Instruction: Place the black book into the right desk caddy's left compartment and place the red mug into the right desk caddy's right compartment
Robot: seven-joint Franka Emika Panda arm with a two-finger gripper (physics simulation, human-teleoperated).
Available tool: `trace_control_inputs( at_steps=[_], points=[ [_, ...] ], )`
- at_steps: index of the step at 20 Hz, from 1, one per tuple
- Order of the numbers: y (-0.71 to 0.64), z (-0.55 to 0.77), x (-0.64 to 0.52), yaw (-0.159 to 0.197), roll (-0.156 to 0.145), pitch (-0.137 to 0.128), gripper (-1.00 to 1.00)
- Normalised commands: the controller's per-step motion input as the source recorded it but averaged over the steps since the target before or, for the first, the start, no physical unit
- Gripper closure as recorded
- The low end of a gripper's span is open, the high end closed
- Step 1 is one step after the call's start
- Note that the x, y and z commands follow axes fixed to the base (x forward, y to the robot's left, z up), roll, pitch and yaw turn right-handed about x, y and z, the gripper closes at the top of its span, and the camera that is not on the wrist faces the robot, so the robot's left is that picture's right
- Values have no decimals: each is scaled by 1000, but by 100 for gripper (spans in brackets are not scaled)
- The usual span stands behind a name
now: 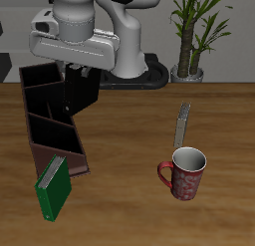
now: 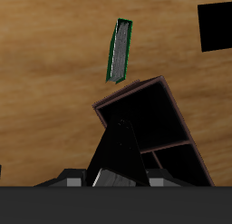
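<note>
The gripper [image 1: 82, 71] holds the black book [image 1: 84, 91] tight between its jaws, above the right desk caddy [image 1: 48, 116]. If the book hangs tilted, it may hit a divider below. The red mug [image 1: 186, 173] waits far from the jaws.

In the exterior view the arm's white housing hides the claw [image 1: 82, 71] itself, so how its jaws stand cannot be read, and only a dark slab, presumably the black book [image 1: 84, 89], shows below it. The wrist view cuts off the right desk caddy [image 2: 145, 114] at the claw's body, hiding its farther sections. The green book [image 1: 54, 188] covers the caddy's near corner.
</note>
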Motion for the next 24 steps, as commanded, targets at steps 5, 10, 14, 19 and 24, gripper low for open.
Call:
trace_control_inputs(
  at_steps=[5,10,14,19,24],
  points=[
    [-54,14,168,1,-8,-6,100],
    [-33,-63,125,16,-15,4,100],
    [-162,-178,143,-15,-18,6,100],
    [-130,-85,34,3,-13,9,100],
    [-194,-83,-53,10,7,-3,100]
  ],
)
